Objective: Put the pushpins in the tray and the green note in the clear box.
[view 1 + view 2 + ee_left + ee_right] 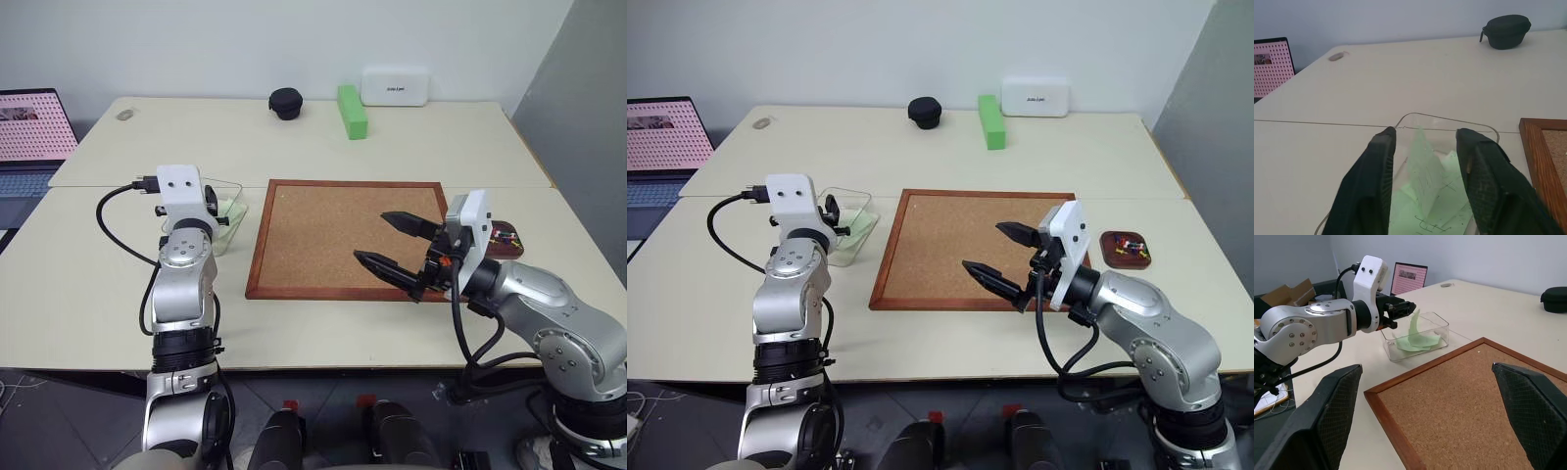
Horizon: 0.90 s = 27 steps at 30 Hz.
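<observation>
1. Left wrist view has the left gripper (1425,196) over the clear box (1488,129), fingers apart, note (1425,171) standing loose between them, not pinched as far as I can tell.
2. That note is thin, floppy paper; I'd guess it weighs nothing and creases easily, so grab an edge.
3. Right gripper (397,245) hangs spread wide and empty over the corkboard (323,235).
4. Pushpins (1129,245) sit in the tray (1107,252) near the tabletop's right edge. Tiny, sharp, slippery.
5. Tabletop (196,127) is smooth beige; laptop (29,127) beyond its left edge.
</observation>
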Each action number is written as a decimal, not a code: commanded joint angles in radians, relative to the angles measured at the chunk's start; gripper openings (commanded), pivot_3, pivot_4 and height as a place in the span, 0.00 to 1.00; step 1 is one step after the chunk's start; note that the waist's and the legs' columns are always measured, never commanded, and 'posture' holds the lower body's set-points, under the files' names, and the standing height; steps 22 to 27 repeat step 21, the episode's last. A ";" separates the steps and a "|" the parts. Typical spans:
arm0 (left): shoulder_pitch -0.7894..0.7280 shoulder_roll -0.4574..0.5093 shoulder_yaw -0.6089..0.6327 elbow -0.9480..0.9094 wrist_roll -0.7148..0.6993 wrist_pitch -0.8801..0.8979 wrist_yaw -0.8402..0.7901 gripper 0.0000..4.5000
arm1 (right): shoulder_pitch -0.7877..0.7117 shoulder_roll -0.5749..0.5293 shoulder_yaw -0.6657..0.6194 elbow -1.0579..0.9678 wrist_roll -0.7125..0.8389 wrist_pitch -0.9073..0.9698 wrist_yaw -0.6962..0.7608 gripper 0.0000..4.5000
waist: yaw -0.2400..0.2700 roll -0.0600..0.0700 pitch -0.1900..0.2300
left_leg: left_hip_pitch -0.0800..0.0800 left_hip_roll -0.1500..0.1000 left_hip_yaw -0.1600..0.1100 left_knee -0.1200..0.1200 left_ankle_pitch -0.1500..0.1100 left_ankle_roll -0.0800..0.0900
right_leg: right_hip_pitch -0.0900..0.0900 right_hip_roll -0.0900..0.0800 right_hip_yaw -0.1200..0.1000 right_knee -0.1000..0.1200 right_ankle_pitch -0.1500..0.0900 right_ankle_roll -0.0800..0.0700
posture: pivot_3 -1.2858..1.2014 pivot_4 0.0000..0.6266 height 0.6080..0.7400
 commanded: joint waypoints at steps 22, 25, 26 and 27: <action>0.266 -0.174 -0.275 -0.253 -0.174 -0.044 -0.236 0.99 | 0.125 0.150 0.044 0.115 -0.444 -0.060 -0.451 1.00 | -0.005 0.000 0.000 | 0.001 0.001 0.002 -0.001 0.000 0.000 | 0.000 0.001 0.002 0.000 0.000 0.000 | 0.52 0.24 1.00; 0.266 -0.174 -0.275 -0.253 -0.174 -0.044 -0.236 0.99 | 0.125 0.150 0.044 0.115 -0.444 -0.060 -0.451 1.00 | -0.005 0.000 0.000 | 0.001 0.001 0.002 -0.001 0.000 0.000 | 0.000 0.001 0.002 0.000 0.000 0.000 | 0.52 0.24 1.00; 0.266 -0.174 -0.275 -0.253 -0.174 -0.044 -0.236 0.99 | 0.125 0.150 0.044 0.115 -0.444 -0.060 -0.451 1.00 | -0.005 0.000 0.000 | 0.001 0.001 0.002 -0.001 0.000 0.000 | 0.000 0.001 0.002 0.000 0.000 0.000 | 0.52 0.24 1.00; 0.266 -0.174 -0.275 -0.253 -0.174 -0.044 -0.236 0.99 | 0.125 0.150 0.044 0.115 -0.444 -0.060 -0.451 1.00 | -0.005 0.000 0.000 | 0.001 0.001 0.002 -0.001 0.000 0.000 | 0.000 0.001 0.002 0.000 0.000 0.000 | 0.52 0.24 1.00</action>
